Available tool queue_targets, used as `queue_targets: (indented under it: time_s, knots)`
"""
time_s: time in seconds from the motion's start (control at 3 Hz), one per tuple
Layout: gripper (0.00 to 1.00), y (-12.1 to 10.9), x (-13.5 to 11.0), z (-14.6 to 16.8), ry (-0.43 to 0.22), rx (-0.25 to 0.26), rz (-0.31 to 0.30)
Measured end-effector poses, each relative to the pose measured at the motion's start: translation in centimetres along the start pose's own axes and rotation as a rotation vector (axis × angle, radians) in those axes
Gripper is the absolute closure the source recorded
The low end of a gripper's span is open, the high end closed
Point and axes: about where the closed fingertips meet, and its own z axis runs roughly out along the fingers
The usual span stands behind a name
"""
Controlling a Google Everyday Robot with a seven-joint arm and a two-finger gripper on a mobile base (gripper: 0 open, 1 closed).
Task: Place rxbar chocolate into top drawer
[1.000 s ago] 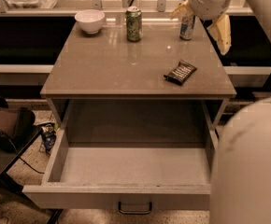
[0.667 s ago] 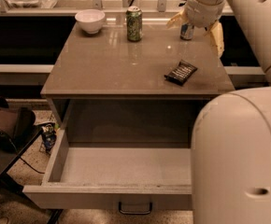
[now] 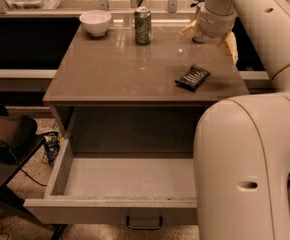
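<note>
The rxbar chocolate (image 3: pixel 192 77), a flat black wrapper with white lettering, lies on the right part of the tabletop (image 3: pixel 115 69), near its front edge. The top drawer (image 3: pixel 120 181) below is pulled wide open with a pale bare floor; its dark loop handle (image 3: pixel 144 223) shows at the bottom. My gripper (image 3: pixel 208 38) hangs over the back right of the tabletop, above and behind the bar, with its yellowish fingers (image 3: pixel 230 45) spread and nothing between them. My arm's large white body (image 3: pixel 245 169) hides the drawer's right side.
A green can (image 3: pixel 143 26) and a white bowl (image 3: pixel 96 22) stand at the back of the tabletop. A silver-blue can (image 3: pixel 199 35) is mostly hidden behind the gripper. A dark bag (image 3: pixel 7 136) lies on a black raised surface at left, with clutter on the floor beside it.
The arm has swung leftward and nearer to the camera, now covering the drawer's right side. The gripper has come down a little over the back right corner. The bar has not moved.
</note>
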Motion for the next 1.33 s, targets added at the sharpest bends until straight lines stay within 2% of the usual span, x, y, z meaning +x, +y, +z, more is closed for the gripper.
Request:
queue_targets:
  time_s: [0.33, 0.67, 1.0, 1.33]
  knots:
    - [0.0, 1.9, -2.1, 0.1, -0.03, -0.06, 0.009]
    - [0.0, 3.2, -4.6, 0.7, -0.078, -0.09, 0.025]
    - [0.0, 3.1, -4.9, 1.5, -0.077, -0.086, 0.024]
    - [0.0, 1.3, -4.2, 2.3, -0.068, -0.049, -0.001]
